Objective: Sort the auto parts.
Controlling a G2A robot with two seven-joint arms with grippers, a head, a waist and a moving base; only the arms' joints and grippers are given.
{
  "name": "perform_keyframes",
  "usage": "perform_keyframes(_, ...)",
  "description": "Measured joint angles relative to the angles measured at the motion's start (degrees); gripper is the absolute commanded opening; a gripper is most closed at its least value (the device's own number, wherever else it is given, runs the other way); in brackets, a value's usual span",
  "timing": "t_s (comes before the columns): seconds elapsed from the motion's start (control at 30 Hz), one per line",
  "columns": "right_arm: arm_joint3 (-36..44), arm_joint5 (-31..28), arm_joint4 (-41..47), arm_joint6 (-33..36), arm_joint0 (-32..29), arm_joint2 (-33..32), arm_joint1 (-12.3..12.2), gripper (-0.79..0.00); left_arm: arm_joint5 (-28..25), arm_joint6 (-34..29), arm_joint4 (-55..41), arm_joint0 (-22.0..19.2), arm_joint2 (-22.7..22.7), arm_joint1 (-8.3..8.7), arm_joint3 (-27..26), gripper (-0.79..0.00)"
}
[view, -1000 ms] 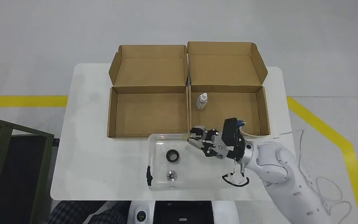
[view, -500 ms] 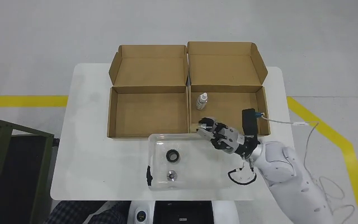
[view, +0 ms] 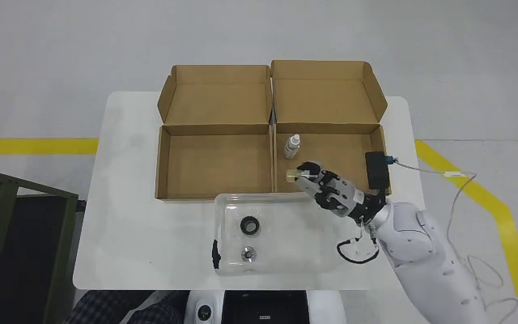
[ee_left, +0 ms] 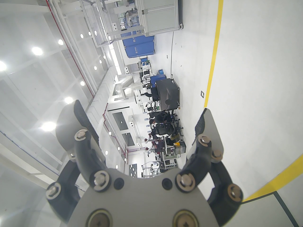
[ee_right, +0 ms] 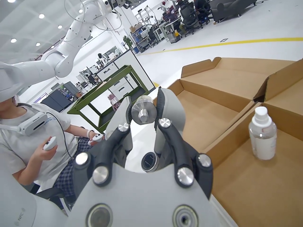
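From above, the right pincer (view: 301, 172) hangs over the right box (view: 344, 154), near a bottle (view: 292, 146). Left wrist view: the left pincer (ee_left: 142, 109) is wide apart, empty. Right wrist view: the right pincer is clamped on a shiny part (ee_right: 141, 114).

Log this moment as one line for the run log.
right jaws: shut on metal part | part: over right box, near bottle | left jaws: open | tray: holds black ring

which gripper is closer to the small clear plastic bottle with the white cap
Right. The right gripper, shut on a small metal part, hovers beside the clear white-capped bottle; the left gripper is raised high, far from it.
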State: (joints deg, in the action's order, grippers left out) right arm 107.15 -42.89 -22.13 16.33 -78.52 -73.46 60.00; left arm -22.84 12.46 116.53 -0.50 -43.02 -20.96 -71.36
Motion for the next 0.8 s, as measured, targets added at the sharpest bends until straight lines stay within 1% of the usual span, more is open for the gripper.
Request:
perform_keyframes(0.23, -0.2, 0.1, -1.3, 0.3, 0.6, 0.0, 0.1, -0.785, 0.0, 0.0, 0.0, 0.0, 0.0, 0.0, 0.0, 0.0)
perform_keyframes(0.37, -0.5, 1.1, -3.1, 0.9, 1.2, 0.2, 0.1, -0.785, 0.0, 0.0, 0.0, 0.0, 0.0, 0.0, 0.0, 0.0)
perform_keyframes(0.67, -0.3, 5.2, -11.3, 1.8, 2.2, 0.4, 0.3, -0.785, 0.0, 0.0, 0.0, 0.0, 0.0, 0.0, 0.0, 0.0)
perform_keyframes(0.8, -1.0, 8.4, -15.2, 3.0, 3.0, 0.4, 0.3, -0.785, 0.0, 0.0, 0.0, 0.0, 0.0, 0.0, 0.0, 0.0)
